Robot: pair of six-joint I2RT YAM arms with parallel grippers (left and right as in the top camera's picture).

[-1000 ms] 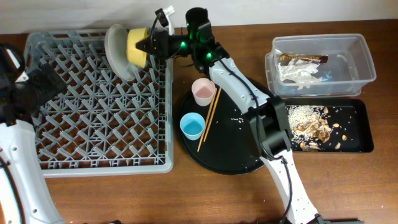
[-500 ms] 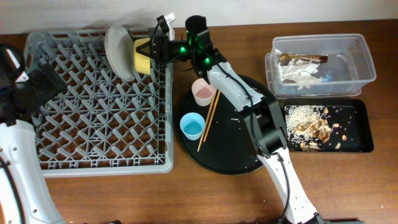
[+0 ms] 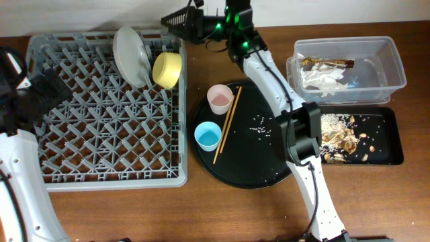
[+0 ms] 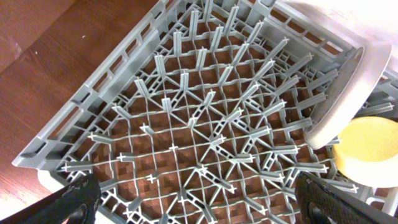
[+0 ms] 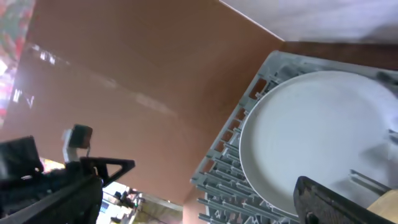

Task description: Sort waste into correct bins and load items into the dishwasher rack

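Note:
The grey dishwasher rack (image 3: pixel 101 128) fills the left of the table. A pale grey plate (image 3: pixel 131 54) stands on edge at its far side, and a yellow bowl (image 3: pixel 168 68) leans on its side beside it. My right gripper (image 3: pixel 173 20) hangs open and empty behind the rack's far right corner, apart from the bowl. The right wrist view shows the plate (image 5: pixel 317 143) and the rack's edge (image 5: pixel 230 180). My left gripper (image 4: pixel 199 211) is open over the rack's left part (image 4: pixel 186 124). A pink cup (image 3: pixel 220 99), a blue cup (image 3: pixel 207 136) and chopsticks (image 3: pixel 225 128) lie on the round black tray (image 3: pixel 248 165).
At the right stand a clear tub (image 3: pixel 393 70) holding white tissue (image 3: pixel 322 79) and a brown wrapper (image 3: pixel 328 63), and a shallow black tray (image 3: pixel 386 144) with food scraps (image 3: pixel 339 138). A few rice grains (image 3: pixel 259 124) dot the round tray.
My right gripper has opened and let go of the yellow bowl, which now rests in the rack beside the plate. The gripper has drawn back and to the right.

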